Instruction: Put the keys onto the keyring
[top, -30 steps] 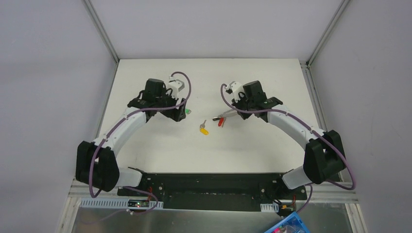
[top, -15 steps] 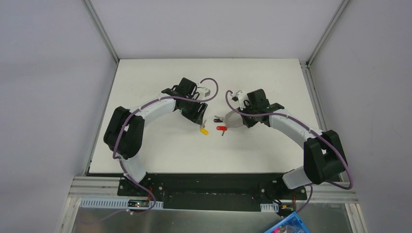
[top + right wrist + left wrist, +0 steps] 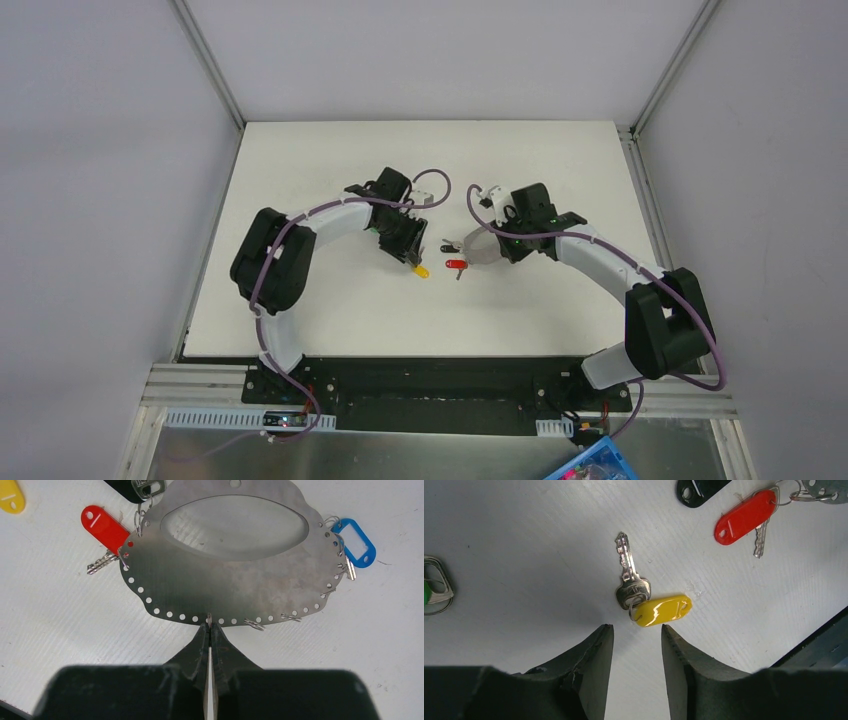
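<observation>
Just ahead of the open left tool (image 3: 636,630) lies the yellow key (image 3: 659,611), so it should drop squarely over it while the right tool (image 3: 209,626) pinches the keyring (image 3: 225,587).

The yellow tag (image 3: 663,610) is shining as glossy plastic; the key blade (image 3: 626,560) at eleven o'clock from it is glinting as bright metal. The perforated plate (image 3: 225,587) is showing dull, brushed metal; the table (image 3: 524,545) is looking matt.
</observation>
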Robot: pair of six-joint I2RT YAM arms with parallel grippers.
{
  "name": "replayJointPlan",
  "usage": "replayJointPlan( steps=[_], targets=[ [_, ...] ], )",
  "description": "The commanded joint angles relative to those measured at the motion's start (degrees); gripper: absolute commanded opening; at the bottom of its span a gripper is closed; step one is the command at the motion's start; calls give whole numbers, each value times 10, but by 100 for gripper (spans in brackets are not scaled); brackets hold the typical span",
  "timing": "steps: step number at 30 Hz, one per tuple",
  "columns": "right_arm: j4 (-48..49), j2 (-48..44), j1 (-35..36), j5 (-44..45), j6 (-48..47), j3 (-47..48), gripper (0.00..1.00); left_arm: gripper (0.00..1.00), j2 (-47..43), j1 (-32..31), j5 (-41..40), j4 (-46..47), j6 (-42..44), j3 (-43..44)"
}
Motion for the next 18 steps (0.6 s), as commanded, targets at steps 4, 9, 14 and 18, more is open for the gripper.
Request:
replayJointPlan(
  steps=[4,9,14,18],
  targets=[
    [8,-9,-3,-13,7,-3,0,38,21,-7,17,-8,-30,31],
    [7,-9,-3,-12,6,-4,0,33,32,-7,22,-6,-37,38],
    [6,-7,-3,-12,5,-4,0,27,40,-7,30,-7,-44,40],
    [6,-5,-4,-12,5,-4,0,21,40,-7,33,-8,-45,39]
  ],
)
